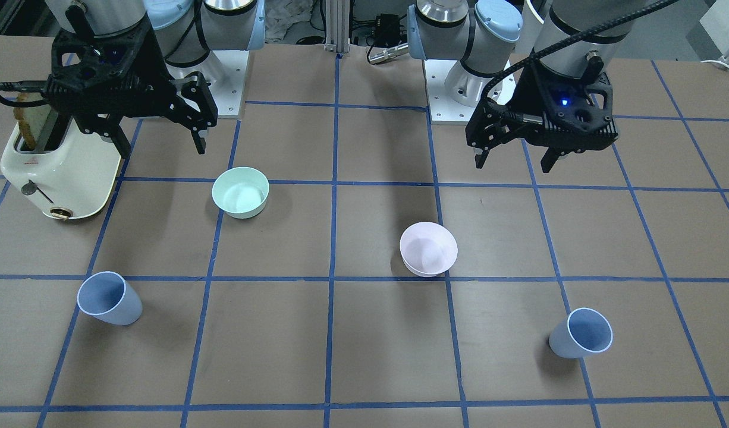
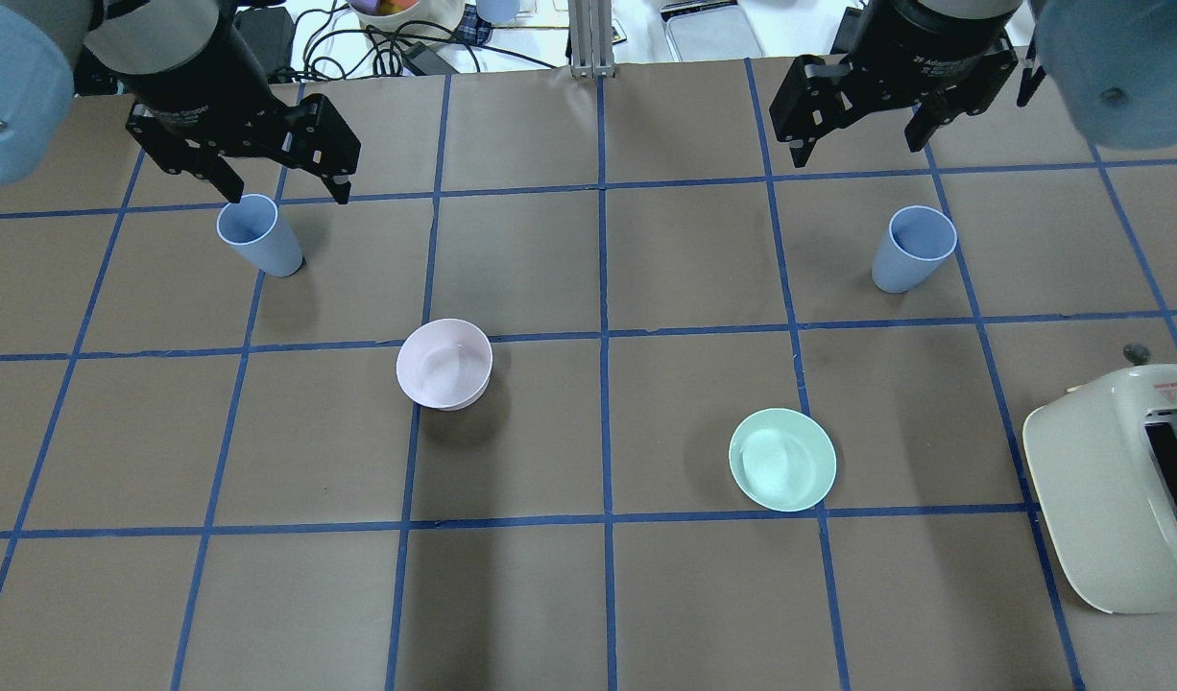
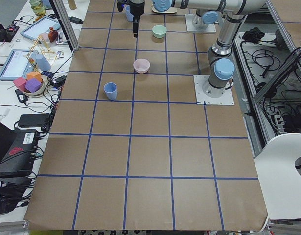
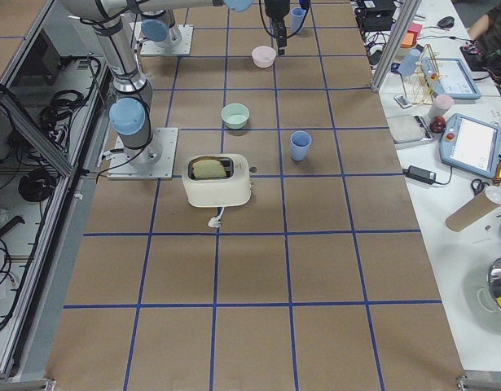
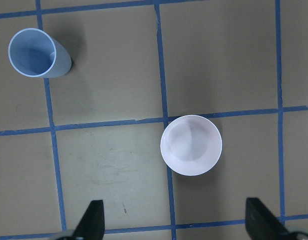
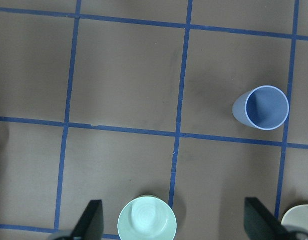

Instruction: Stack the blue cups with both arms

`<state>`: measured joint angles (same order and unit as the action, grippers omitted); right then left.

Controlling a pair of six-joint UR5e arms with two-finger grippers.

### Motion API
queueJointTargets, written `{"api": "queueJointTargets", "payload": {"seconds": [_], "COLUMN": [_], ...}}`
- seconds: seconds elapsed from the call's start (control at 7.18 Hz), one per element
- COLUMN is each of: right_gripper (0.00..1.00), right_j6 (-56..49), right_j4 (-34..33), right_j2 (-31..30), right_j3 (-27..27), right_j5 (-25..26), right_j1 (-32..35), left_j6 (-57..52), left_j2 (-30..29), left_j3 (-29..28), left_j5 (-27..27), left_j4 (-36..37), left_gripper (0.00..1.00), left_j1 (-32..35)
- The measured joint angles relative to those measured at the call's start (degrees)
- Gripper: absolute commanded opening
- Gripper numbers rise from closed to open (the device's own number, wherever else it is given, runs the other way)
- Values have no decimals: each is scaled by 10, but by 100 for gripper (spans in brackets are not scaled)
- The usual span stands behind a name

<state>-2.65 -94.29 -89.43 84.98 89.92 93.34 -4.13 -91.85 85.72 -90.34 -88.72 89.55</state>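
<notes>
Two pale blue cups stand upright and apart on the brown table. One cup (image 2: 259, 235) (image 1: 580, 333) (image 5: 36, 52) is on my left side. The other cup (image 2: 913, 250) (image 1: 109, 297) (image 6: 264, 107) is on my right side. My left gripper (image 2: 286, 192) (image 1: 514, 161) (image 5: 176, 222) is open and empty, held high above the table, nearer the robot's base than the left cup. My right gripper (image 2: 857, 144) (image 1: 162, 147) (image 6: 175, 222) is open and empty too, high above the table and back from the right cup.
A pale pink bowl (image 2: 444, 365) (image 5: 191, 145) sits between the cups, left of centre. A mint-green bowl (image 2: 782, 459) (image 6: 146, 220) sits right of centre. A cream toaster (image 2: 1116, 480) (image 1: 61, 166) with a bread slice stands at my right edge.
</notes>
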Motion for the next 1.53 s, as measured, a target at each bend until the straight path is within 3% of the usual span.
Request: {"api": "queueJointTargets", "payload": {"seconds": [1.53], "right_gripper": [100], "right_j6": [-3], "right_j4": [-1], "right_j2": [4], "right_j3": [6], "right_j5": [-1], "right_j1": [-22], "left_j6": [3], "left_j2": [-29], "left_j3": [-14], "left_j5": [-8], "left_j4": [-1], "left_gripper": [100], "left_j1": [-15]}}
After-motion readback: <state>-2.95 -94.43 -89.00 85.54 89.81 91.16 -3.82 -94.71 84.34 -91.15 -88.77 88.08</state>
